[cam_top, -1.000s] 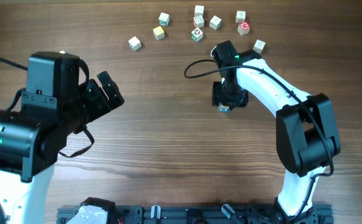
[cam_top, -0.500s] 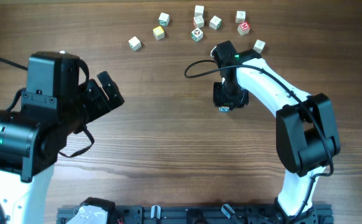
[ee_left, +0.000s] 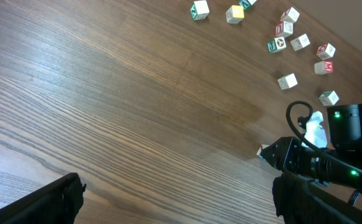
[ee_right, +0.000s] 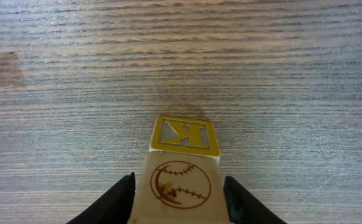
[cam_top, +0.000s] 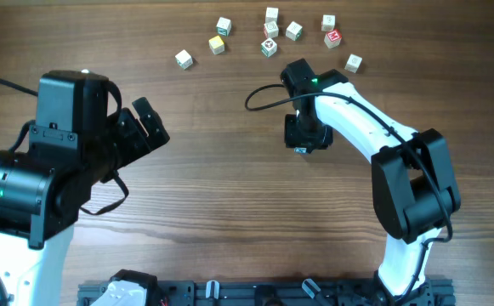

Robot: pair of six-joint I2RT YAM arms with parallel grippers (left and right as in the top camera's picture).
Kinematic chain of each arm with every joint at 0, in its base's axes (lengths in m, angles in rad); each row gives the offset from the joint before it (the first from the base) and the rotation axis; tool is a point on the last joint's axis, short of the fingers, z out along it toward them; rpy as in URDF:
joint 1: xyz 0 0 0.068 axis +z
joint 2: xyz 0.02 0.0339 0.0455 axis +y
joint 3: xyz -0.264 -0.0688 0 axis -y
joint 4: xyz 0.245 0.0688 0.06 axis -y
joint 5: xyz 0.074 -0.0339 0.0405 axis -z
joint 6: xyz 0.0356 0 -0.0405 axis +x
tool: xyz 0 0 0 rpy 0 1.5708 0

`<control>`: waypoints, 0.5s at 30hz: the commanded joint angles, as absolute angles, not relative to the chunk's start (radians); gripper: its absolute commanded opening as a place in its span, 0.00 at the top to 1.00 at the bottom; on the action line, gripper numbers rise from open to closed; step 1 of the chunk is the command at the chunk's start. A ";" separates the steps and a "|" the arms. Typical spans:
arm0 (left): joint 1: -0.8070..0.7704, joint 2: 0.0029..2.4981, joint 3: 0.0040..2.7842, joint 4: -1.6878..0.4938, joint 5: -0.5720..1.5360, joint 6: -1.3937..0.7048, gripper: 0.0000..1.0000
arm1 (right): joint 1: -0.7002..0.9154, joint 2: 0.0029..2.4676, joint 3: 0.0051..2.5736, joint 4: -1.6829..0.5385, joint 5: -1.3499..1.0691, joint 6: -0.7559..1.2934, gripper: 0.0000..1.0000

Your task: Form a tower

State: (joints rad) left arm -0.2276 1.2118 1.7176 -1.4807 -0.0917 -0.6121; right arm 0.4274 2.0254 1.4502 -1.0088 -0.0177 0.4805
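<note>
bench (cam_top: 212, 170): dark wood grain, smooth, low satin sheen. block (ee_right: 182, 168) at the right tool (ee_right: 179, 182): pale bare wood, matt, printed yellow face, brown inked baseball. tool fingers (ee_right: 115, 205): matt black plastic. right arm shell (cam_top: 353, 119): glossy white plastic.

Cube (ee_right: 179, 180) pale wood, yellow-framed face, brown baseball drawing; table (ee_right: 75, 62) brown woodgrain; loose cubes (cam_top: 269, 47) red, green, yellow marks

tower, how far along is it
Done: no stack shows yet. At hand: the right gripper is part open around one cube with a baseball mark, mid-table; what is under it is hidden. Left: the loose cubes at the far edge are unstacked, and the left gripper hangs open.
</note>
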 commanded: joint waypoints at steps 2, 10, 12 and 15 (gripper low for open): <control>-0.232 1.211 1.719 -1.478 -0.105 -0.614 0.00 | 0.428 2.038 1.473 -1.007 0.007 0.581 0.51; -0.232 1.211 1.719 -1.478 -0.105 -0.614 0.00 | 0.428 2.039 1.472 -0.969 0.007 0.628 0.50; -0.232 1.211 1.719 -1.478 -0.105 -0.614 0.00 | 0.428 2.039 1.471 -0.967 0.012 0.628 0.51; -0.232 1.211 1.719 -1.478 -0.105 -0.614 0.00 | 0.428 2.039 1.470 -0.970 0.029 0.628 0.50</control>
